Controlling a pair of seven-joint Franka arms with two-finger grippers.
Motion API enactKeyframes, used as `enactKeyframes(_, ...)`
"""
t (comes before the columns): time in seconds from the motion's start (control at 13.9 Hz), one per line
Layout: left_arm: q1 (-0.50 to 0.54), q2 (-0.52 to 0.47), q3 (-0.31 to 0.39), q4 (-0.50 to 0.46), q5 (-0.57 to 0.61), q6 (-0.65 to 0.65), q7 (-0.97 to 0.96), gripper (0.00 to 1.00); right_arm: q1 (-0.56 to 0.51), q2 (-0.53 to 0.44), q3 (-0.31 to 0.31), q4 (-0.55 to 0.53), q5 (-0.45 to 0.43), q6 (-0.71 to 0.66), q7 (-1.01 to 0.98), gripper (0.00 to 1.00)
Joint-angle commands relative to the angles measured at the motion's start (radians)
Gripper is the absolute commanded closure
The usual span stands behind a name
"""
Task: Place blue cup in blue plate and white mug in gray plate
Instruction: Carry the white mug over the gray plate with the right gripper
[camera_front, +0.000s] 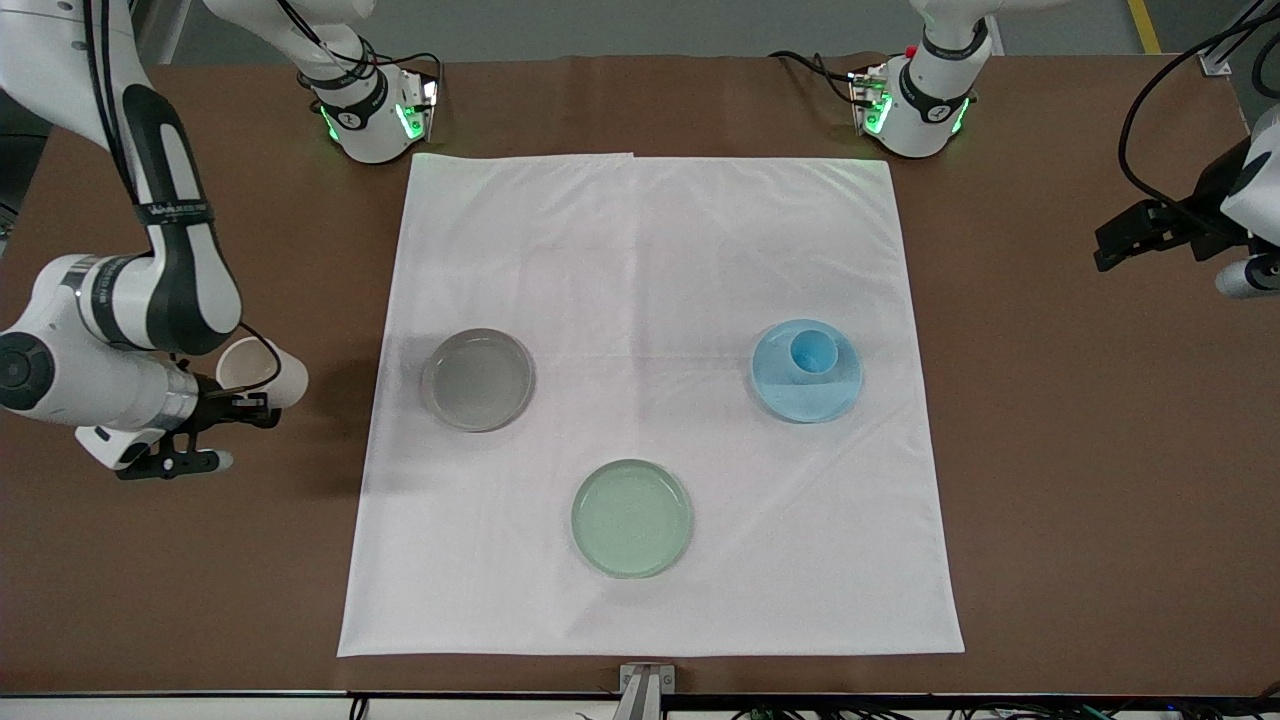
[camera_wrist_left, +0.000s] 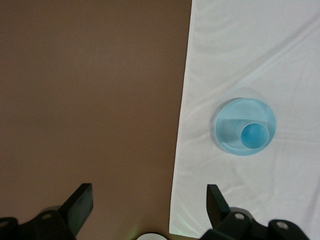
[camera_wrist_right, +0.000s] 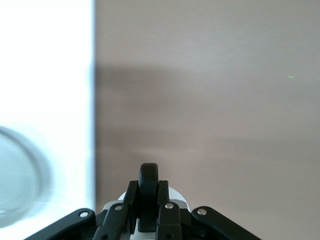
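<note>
Clamped in the right gripper's (camera_wrist_right: 148, 220) jaws, the cream-white cylindrical mug (camera_wrist_right: 172, 199) shows only a sliver of body; the round gray plate (camera_wrist_right: 15, 175) nearby is blurred and cut by the frame edge.

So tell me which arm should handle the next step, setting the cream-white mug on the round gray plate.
Right. The right gripper is shut on the cream-white mug, over the bare table beside the round gray plate. The left gripper waits open at its own end.
</note>
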Motion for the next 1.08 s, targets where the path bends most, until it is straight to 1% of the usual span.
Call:
enactKeyframes(0.0, -0.005, -0.082, 0.025, -0.092, -0.019, 0.008, 0.03, 0.0, 0.106, -0.01, -0.007, -0.026, 0.031, 0.001, 0.123, 0.94)
enactKeyframes(0.14, 0.007, -0.093, 0.02, -0.1, -0.019, 0.012, 0.03, 0.0, 0.177, -0.005, -0.007, -0.028, 0.077, 0.001, 0.197, 0.94)
enactKeyframes(0.29, 0.007, -0.087, 0.019, -0.099, -0.017, 0.022, 0.03, 0.0, 0.246, -0.002, -0.007, -0.028, 0.085, 0.007, 0.272, 0.92)
enactKeyframes(0.5, 0.009, -0.09, 0.019, -0.099, -0.016, 0.031, 0.03, 0.0, 0.326, 0.021, -0.009, -0.031, 0.126, 0.055, 0.349, 0.92)
enactKeyframes(0.72, 0.007, -0.09, 0.017, -0.1, -0.016, 0.037, 0.031, 0.0, 0.364, 0.06, -0.009, -0.029, 0.128, 0.113, 0.401, 0.92)
enactKeyframes(1.01, -0.002, -0.083, 0.014, -0.115, -0.017, 0.043, 0.03, 0.0, 0.363, 0.11, -0.009, -0.028, 0.128, 0.182, 0.403, 0.92)
